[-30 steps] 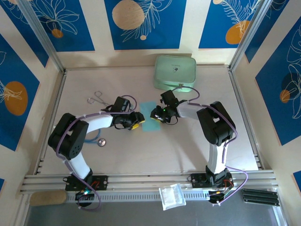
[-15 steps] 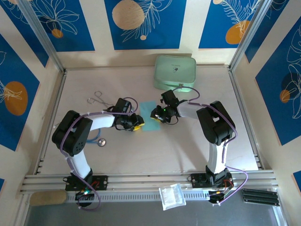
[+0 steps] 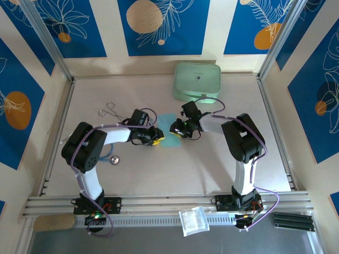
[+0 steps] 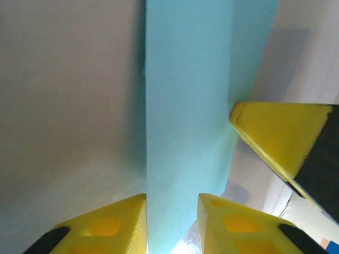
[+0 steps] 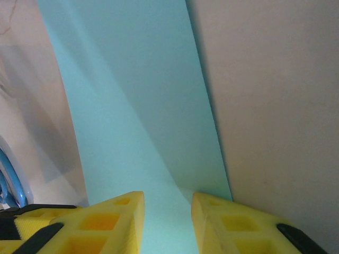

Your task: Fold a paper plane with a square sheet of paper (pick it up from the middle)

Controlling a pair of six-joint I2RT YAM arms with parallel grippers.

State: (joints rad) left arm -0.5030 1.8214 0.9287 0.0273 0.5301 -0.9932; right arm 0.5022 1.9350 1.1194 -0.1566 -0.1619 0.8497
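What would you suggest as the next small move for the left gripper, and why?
Probably close the left gripper gently on the sheet of paper: the sheet shows in the gap between its parted fingers, and the right gripper straddles it too.

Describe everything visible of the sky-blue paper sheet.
The sky-blue sheet is thin, plain, matte paper lying mid-table between the two tools, in front of the mint-green case. In the wrist views it reads as a long, straight-edged strip, and a faint diagonal shadow edge crosses it in the right wrist view. It runs into the gap between the parted jaws of the left tool and of the right tool. Whether either presses it is unclear.
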